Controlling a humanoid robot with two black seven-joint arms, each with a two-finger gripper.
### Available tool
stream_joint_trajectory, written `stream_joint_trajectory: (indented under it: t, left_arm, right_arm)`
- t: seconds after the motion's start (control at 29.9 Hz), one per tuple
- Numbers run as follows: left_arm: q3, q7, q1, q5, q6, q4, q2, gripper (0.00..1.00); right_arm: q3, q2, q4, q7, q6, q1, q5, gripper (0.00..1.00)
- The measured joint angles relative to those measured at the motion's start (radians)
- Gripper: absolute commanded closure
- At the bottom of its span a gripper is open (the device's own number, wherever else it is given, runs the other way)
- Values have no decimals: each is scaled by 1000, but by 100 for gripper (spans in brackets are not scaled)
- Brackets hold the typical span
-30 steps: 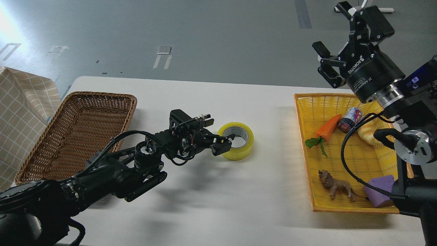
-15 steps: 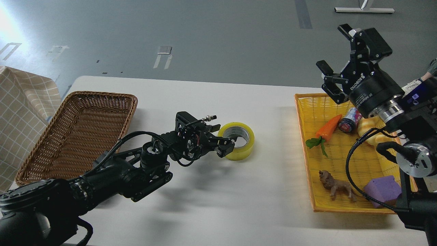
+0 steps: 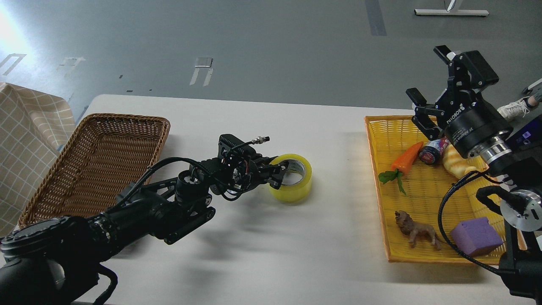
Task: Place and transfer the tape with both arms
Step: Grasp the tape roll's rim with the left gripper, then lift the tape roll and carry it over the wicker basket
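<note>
The tape (image 3: 296, 186), a yellow roll with a grey-white core, lies flat on the white table (image 3: 271, 250) near its middle. My left gripper (image 3: 278, 174) reaches in from the left. One finger is inside the core and the other is against the roll's left outer wall, so it is shut on that wall. My right gripper (image 3: 427, 72) is open and empty. It hangs in the air over the far edge of the yellow basket (image 3: 374, 169), far to the right of the tape.
A brown wicker basket (image 3: 106, 156) stands empty at the left, beside a checked cloth (image 3: 25, 127). The yellow basket holds a carrot (image 3: 405, 157), a can (image 3: 431, 151), a bread roll (image 3: 455, 164), a toy lion (image 3: 417, 231) and a purple block (image 3: 476, 235).
My left gripper moved right onto the tape and its fingers closed on the roll's left wall; the roll shifted slightly left. My right gripper moved down and to the right.
</note>
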Motion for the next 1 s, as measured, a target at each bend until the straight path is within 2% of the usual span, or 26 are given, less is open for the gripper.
stream_joint_trajectory:
  t: [0.2, 0.37, 0.57, 0.84, 1.0]
  left_arm:
    - [-1, 7, -13, -10, -3, -2, 7, 100]
    - [-2, 4, -74, -34, -1, -12, 51, 100]
    - [-4, -14, -165, -98, -28, -68, 196, 100]
    - [-4, -41, -197, -178, -78, -177, 385, 100]
    - [-10, -69, -200, -233, -80, -297, 577, 100]
  right_arm:
    - [0, 1, -1, 0, 0, -2, -2, 0]
    - [0, 3, -1, 0, 0, -2, -3, 0]
    - [0, 4, -16, 0, 0, 2, -3, 0]
    - [-1, 3, -22, -1, 0, 6, -3, 0]
    - [-2, 2, -23, -1, 0, 7, -3, 0]
